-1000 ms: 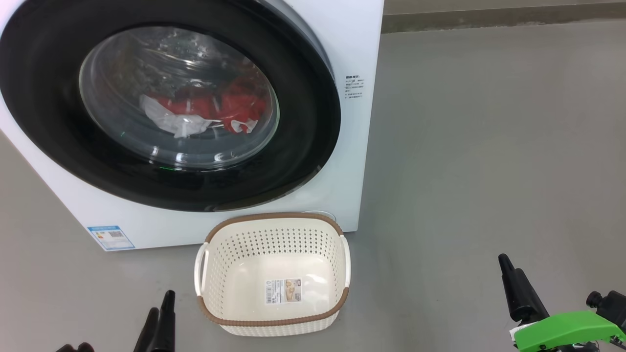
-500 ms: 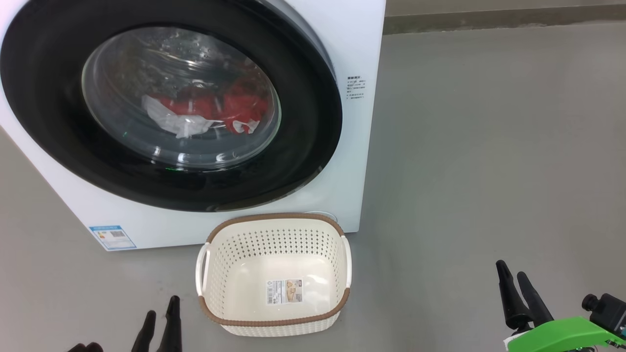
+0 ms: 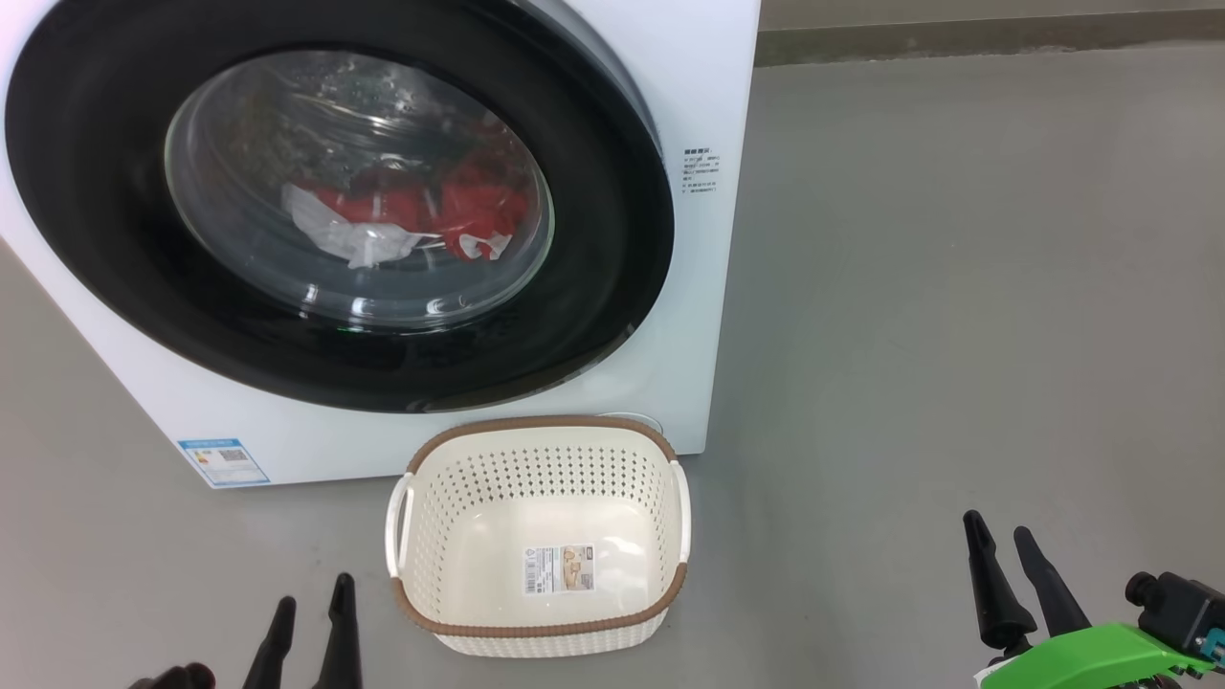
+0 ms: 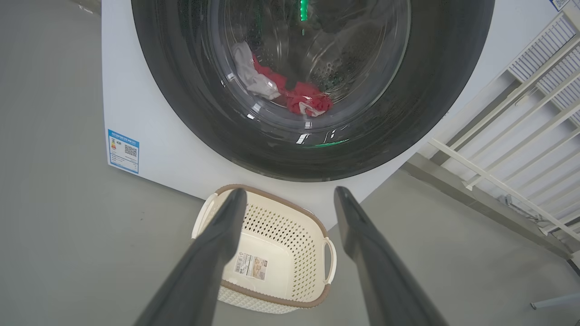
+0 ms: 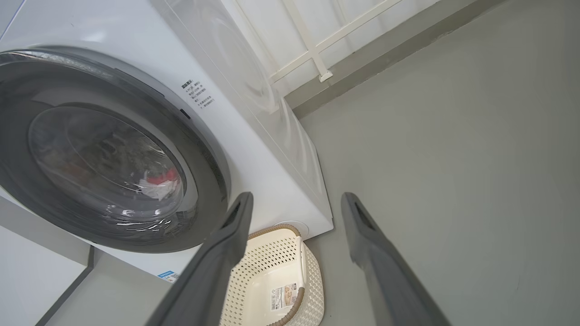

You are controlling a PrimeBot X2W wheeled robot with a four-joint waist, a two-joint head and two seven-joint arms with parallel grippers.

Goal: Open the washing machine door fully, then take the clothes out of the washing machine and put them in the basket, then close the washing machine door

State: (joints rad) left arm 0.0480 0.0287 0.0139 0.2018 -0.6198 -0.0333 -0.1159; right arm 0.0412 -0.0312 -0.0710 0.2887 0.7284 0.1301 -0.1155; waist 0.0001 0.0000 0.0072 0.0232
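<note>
The white washing machine [image 3: 689, 77] stands on the floor, its black-rimmed round door [image 3: 612, 239] shut against the front. Behind the glass lie the red and white clothes [image 3: 412, 215], also seen in the left wrist view as clothes [image 4: 281, 88]. The cream basket [image 3: 541, 435] sits empty on the floor right in front of the machine. My left gripper [image 3: 311, 588] hangs open at the lower left, beside the basket. My right gripper [image 3: 1000, 524] hovers open at the lower right, well apart from the machine. Nothing is between either pair of fingers.
Grey floor [image 3: 957, 287] stretches to the right of the machine. A low wall base [image 3: 957, 33] runs along the back. A white railing [image 4: 521, 117] stands to the right of the machine. A blue label [image 3: 222, 461] is on the machine's lower front.
The head view has drifted slightly. The left gripper's fingers look wider apart as it turned a little. The right gripper's fingers also look wider apart as it turned a little.
</note>
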